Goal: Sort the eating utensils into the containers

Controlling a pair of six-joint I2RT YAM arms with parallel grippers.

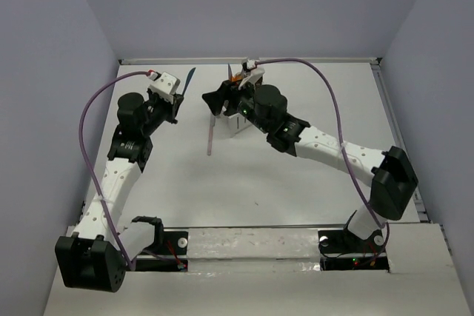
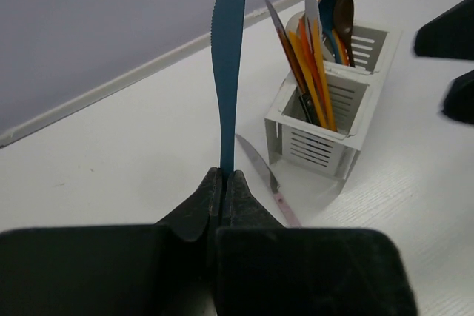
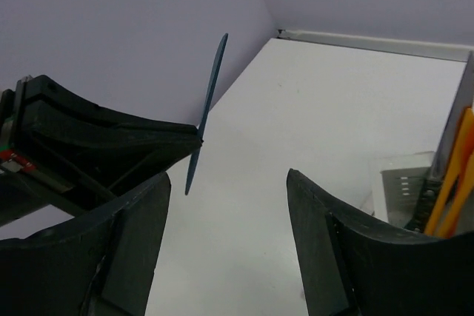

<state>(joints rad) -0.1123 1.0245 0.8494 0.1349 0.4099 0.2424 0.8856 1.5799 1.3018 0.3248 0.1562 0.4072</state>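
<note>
Tightly pinched in left claw (image 2: 224, 180): slim blue serrated knife (image 2: 228, 72); right claw (image 3: 226, 180) wide, empty.

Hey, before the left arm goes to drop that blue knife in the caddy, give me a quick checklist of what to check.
1. Left gripper grip on the blue knife: ok, shut on its handle end with the blade pointing away.
2. Caddy upright: ok.
3. Room in the near compartment, where the sorted knives stand: ok, it seems; open space shows at its front.
4. Path to the caddy clear: not ok. The right gripper, open and empty, hangs close by the caddy, between it and the left gripper.
5. Nothing left loose: not ok. A purple knife lies beside the caddy.
</note>
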